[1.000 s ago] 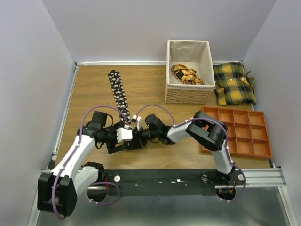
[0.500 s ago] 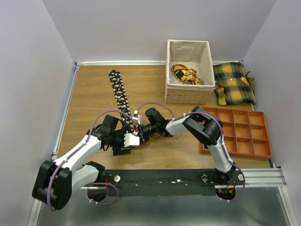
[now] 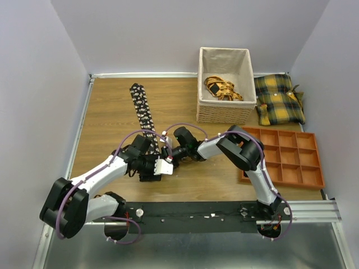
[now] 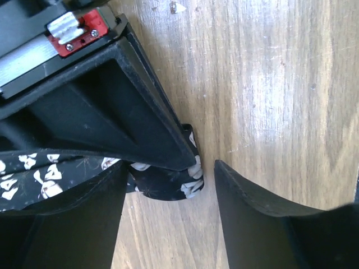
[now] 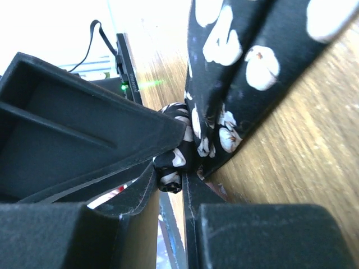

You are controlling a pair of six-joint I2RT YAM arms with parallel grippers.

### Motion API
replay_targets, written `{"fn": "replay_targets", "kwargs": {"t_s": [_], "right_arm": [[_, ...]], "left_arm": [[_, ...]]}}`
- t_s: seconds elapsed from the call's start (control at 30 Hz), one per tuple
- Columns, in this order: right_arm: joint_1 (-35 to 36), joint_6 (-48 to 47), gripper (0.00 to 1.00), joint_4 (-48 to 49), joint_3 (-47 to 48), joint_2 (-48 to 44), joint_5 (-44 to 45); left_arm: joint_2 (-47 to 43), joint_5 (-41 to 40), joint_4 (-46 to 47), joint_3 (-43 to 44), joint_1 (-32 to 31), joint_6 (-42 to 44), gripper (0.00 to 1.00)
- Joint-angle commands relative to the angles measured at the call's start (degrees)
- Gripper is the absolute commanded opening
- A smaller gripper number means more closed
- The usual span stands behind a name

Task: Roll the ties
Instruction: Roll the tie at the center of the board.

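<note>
Tie (image 3: 143, 112): one long, narrow black strip dotted with small white flowers.
Pose: lay flat on the wood, slanting from the far left towards the near middle.
Far end: slightly wider, unrolled, pointing to the far side.
Near end: wound into a small, tight coil (image 5: 174, 156) that sat against the tabletop.
Rolled share: only a short length; most of the strip was still stretched out.

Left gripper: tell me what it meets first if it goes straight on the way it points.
The tie: its rolled end lies just ahead between the open jaws, with the right gripper pinching it right behind. Depth is uncertain.
</note>
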Motion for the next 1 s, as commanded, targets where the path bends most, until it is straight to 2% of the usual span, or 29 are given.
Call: {"fn": "replay_targets", "kwargs": {"t_s": [0.0, 0.1, 0.3, 0.53, 0.63, 0.83, 0.97], "right_arm": [[-1.1, 1.7, 0.14, -1.8, -1.5, 2.0, 1.5], [-1.2, 1.9, 0.14, -1.8, -1.1, 2.2, 1.7], [-1.2, 2.1, 0.16, -1.5, -1.3, 1.5, 2.1], [-1.6, 2.5, 0.30, -1.6, -1.9, 0.3, 3.1], [-1.5, 1.9, 0.39, -2.4, -1.5, -0.6, 3.5], [-1.7, -2.4, 0.47, -4.6, -3.9, -6.4, 6.7], [-1.6, -5.8, 0.49, -5.6, -5.9, -10.7, 9.9]], "left_arm": [[3.1, -1.6, -2.9, 1.1, -0.8, -1.0, 0.69], [3.5, -1.3, -3.8, 0.9, -0.8, 0.0, 0.68], [5.8, -2.5, -3.8, 1.7, -0.8, -2.5, 0.51], [5.4, -1.1, -4.8, 1.8, -0.8, -0.3, 0.36], [5.9, -0.6, -4.8, 2.3, -0.8, -0.7, 0.35], [7.1, 2.5, -7.1, 3.9, -0.8, -1.0, 0.34], [7.0, 3.2, -6.8, 3.9, -0.8, -3.1, 0.33]]}}
